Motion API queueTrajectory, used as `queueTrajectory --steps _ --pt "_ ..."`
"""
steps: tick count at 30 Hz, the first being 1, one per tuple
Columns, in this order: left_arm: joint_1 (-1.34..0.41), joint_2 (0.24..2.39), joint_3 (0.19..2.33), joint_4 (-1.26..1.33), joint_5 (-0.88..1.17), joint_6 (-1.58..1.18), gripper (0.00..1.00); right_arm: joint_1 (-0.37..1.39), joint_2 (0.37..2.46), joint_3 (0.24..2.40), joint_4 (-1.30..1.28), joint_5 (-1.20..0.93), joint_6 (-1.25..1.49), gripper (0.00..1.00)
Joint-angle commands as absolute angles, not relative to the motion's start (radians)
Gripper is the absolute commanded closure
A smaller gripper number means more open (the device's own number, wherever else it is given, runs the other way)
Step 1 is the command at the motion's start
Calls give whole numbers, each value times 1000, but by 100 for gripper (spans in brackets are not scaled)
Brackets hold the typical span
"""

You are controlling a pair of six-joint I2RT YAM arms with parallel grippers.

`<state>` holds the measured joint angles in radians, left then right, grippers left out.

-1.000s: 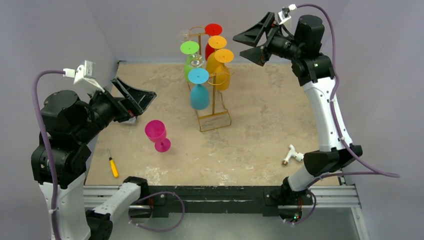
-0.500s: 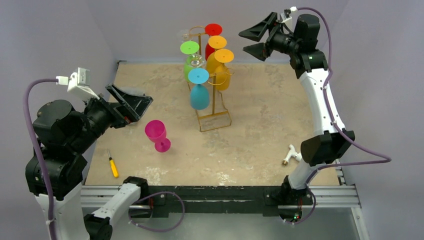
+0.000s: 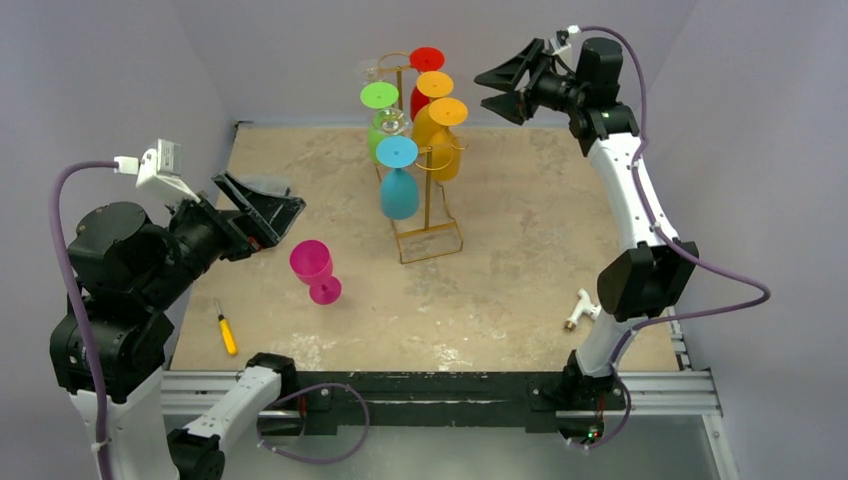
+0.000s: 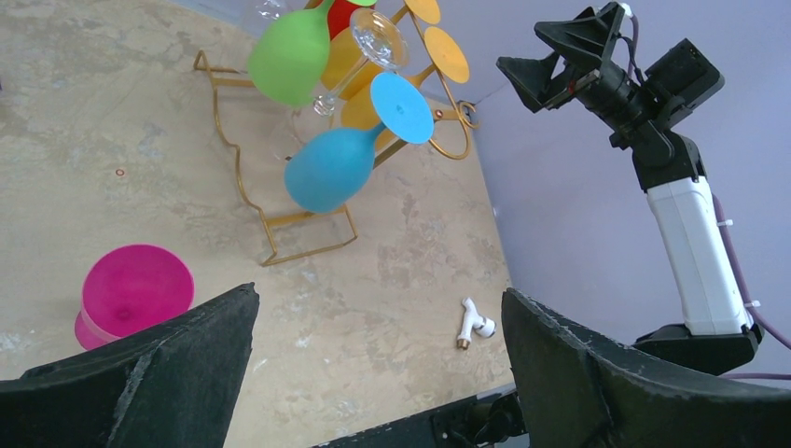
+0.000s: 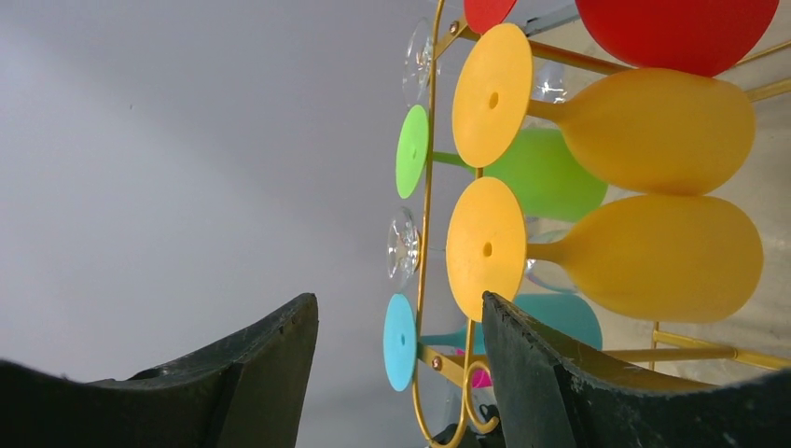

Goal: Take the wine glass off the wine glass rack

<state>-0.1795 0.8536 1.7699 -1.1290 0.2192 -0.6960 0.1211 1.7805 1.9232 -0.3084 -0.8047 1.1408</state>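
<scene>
The gold wine glass rack [image 3: 428,236] stands at the back middle of the table. Red [image 3: 424,98], yellow [image 3: 447,152], green [image 3: 377,140], blue [image 3: 399,194] and clear wine glasses hang from it upside down. My right gripper [image 3: 482,93] hovers high, just right of the rack's top, open and holding nothing. In the right wrist view the two yellow glasses [image 5: 653,257] and the rack's wire [image 5: 427,233] lie beyond the right gripper [image 5: 399,308]. My left gripper [image 3: 280,222] stands open and empty at the left, above the table; the left gripper [image 4: 380,308] faces the rack [image 4: 244,187].
A pink wine glass [image 3: 314,270] stands upright on the table left of the rack. A yellow-handled screwdriver [image 3: 227,332] lies near the front left edge. A white pipe fitting [image 3: 583,310] lies front right. Purple walls close in the back and sides.
My right arm has moved sideways and carried its gripper lower, and its jaws have narrowed. The left arm drew back a little to the left early on, then held still.
</scene>
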Motion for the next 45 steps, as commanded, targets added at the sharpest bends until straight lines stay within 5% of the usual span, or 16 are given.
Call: queueTrajectory --steps 1,45 --pt "-183 861 1797 -1126 211 -703 1 106 1775 1913 -240 -840 1116 36" --pt "-183 775 1702 -1102 190 -769 2 141 1823 1827 -131 -815 1162 53"
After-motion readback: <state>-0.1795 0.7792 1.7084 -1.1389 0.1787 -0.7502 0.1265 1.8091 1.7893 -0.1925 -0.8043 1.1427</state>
